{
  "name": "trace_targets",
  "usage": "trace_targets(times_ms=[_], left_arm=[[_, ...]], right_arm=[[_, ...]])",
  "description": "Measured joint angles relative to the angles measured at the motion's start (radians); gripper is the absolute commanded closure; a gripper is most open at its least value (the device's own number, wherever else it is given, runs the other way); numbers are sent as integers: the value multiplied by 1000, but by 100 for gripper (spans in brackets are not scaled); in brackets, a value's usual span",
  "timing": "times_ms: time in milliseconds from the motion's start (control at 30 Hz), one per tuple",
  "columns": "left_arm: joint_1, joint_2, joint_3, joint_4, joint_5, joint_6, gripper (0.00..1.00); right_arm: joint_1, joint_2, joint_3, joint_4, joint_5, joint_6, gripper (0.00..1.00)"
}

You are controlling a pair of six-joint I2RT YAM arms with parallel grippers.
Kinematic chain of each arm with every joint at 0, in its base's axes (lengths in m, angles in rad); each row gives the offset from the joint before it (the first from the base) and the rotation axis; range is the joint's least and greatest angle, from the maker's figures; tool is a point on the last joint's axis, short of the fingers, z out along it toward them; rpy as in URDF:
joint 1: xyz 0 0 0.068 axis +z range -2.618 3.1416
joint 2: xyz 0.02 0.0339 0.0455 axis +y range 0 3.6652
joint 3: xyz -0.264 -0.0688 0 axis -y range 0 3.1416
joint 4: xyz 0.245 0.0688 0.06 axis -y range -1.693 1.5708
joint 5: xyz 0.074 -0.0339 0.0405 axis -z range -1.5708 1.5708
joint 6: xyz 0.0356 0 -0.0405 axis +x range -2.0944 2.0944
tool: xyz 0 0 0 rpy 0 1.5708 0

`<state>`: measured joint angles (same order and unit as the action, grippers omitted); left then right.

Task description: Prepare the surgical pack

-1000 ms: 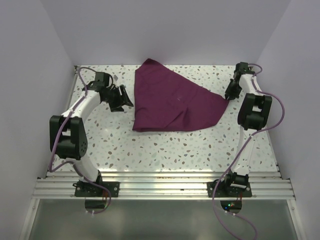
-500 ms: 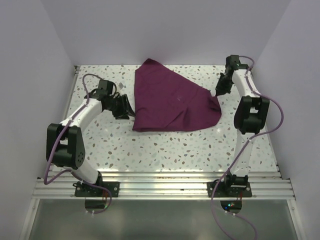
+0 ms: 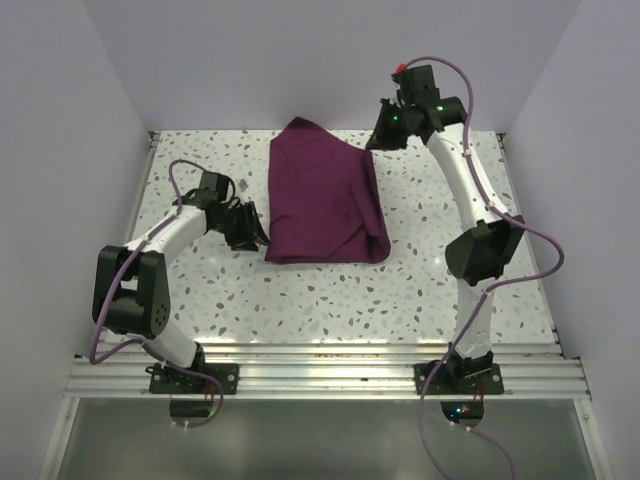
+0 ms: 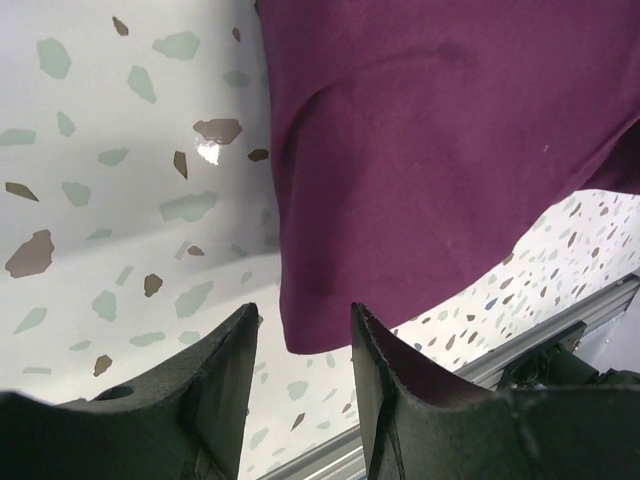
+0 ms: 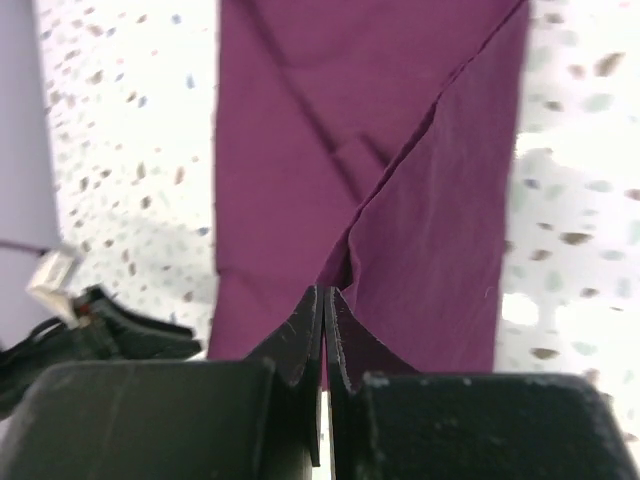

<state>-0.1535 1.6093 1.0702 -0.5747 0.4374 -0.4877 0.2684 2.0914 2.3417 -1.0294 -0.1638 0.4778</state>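
Note:
The surgical pack shows only as a deep-maroon cloth (image 3: pixel 320 200) lying folded on the speckled table (image 3: pixel 300 290). My right gripper (image 3: pixel 380 133) hangs raised over the cloth's far right edge, shut on a corner of the cloth. In the right wrist view the fabric (image 5: pixel 300 150) rises in a crease up to the closed right gripper (image 5: pixel 325 292). My left gripper (image 3: pixel 250 232) sits low at the cloth's near left corner. In the left wrist view that left gripper (image 4: pixel 303 312) stands open, with the corner of the cloth (image 4: pixel 430 150) just ahead of the gap between the jaws.
White walls close in the table at the back and on both sides. An aluminium rail (image 3: pixel 320 375) runs along the near edge and also appears in the left wrist view as a rail (image 4: pixel 560 330). Bare table lies right of the cloth.
My right gripper has closed on the cloth's right corner, lifted it and carried it left over the cloth, making the bundle narrower. My left gripper moved in to the near left corner and narrowed.

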Motion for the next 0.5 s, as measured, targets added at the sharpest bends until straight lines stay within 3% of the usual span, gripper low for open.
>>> trace_targets(times_ms=[267,400,500], left_arm=[[-10,1,-39,23,-13,-10,54],[-16,1,-39,36,-14,-19,53],[-20,1,-39,35,-15,-25,53]], right_arm=[[136,23,45,13,-43,57,100],[113,24,7,21,-11,51,100],[41,-6,-144,58,16,47,100]])
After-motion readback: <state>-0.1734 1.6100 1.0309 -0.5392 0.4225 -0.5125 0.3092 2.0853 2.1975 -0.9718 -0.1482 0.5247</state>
